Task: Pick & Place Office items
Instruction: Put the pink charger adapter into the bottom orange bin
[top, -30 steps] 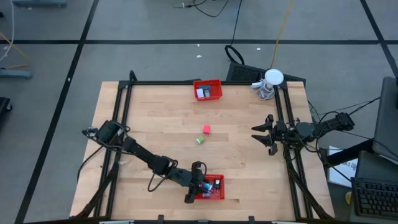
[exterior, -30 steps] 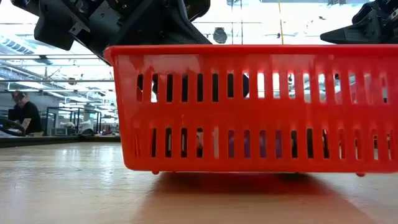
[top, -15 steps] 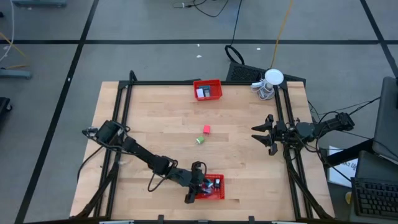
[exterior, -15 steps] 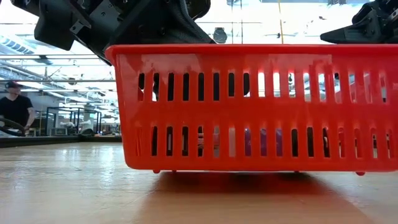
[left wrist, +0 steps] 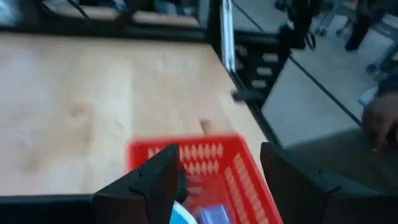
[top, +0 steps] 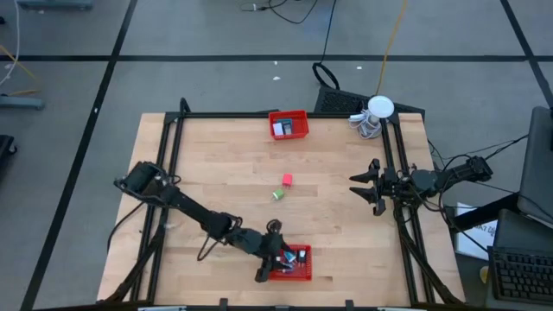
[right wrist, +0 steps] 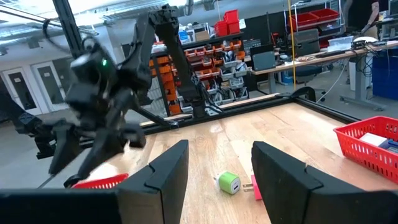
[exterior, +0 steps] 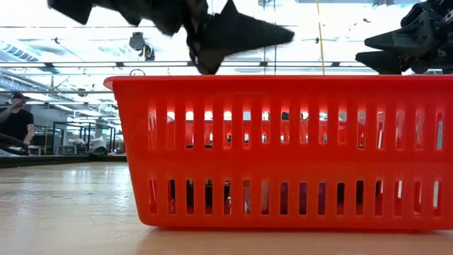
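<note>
My left gripper (top: pixel 275 256) hovers open just above the near red basket (top: pixel 292 263), clear of its rim (exterior: pixel 283 81). In the left wrist view its fingers (left wrist: pixel 152 177) stand apart over the basket, where a pale blue item (left wrist: pixel 181 214) and a purple item (left wrist: pixel 214 214) lie. On the bare wood in mid-table sit a pink item (top: pixel 286 180) and a green item (top: pixel 276 195). The right wrist view also shows the green item (right wrist: pixel 229 183). My right gripper (top: pixel 363 186) waits open at the table's right edge.
A second red basket (top: pixel 289 124) holding a white item stands at the far edge. A white round object with a coiled cable (top: pixel 373 114) sits at the far right corner. Black frame rails run along the table's sides. A person (exterior: pixel 15 120) is in the room behind.
My left gripper has risen out of the near red basket and now stands above its rim, tipped a little more level. In the low view the basket has shifted slightly toward the near edge. My right arm has kept still.
</note>
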